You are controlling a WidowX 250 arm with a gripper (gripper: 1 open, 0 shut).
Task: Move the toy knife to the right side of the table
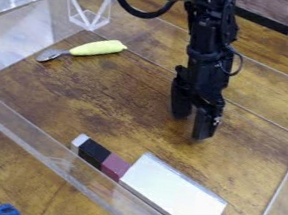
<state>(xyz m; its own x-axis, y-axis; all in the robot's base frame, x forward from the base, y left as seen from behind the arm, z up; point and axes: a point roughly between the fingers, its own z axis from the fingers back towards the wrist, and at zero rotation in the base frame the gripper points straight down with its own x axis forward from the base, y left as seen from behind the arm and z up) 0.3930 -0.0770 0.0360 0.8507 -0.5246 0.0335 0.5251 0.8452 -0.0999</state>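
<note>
Black arm [203,57], looping black cables

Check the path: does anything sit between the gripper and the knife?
Nothing visible does. Only bare table lies between the open gripper and the knife. The grey block sits nearer the camera, off that line.

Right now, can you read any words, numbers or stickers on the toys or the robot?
None: nothing readable shows in this view.
toy knife: plain, no writing.
grey block with black and maroon end: no label visible.
robot hand: dark, no markings readable.
table: only wood grain.
</note>
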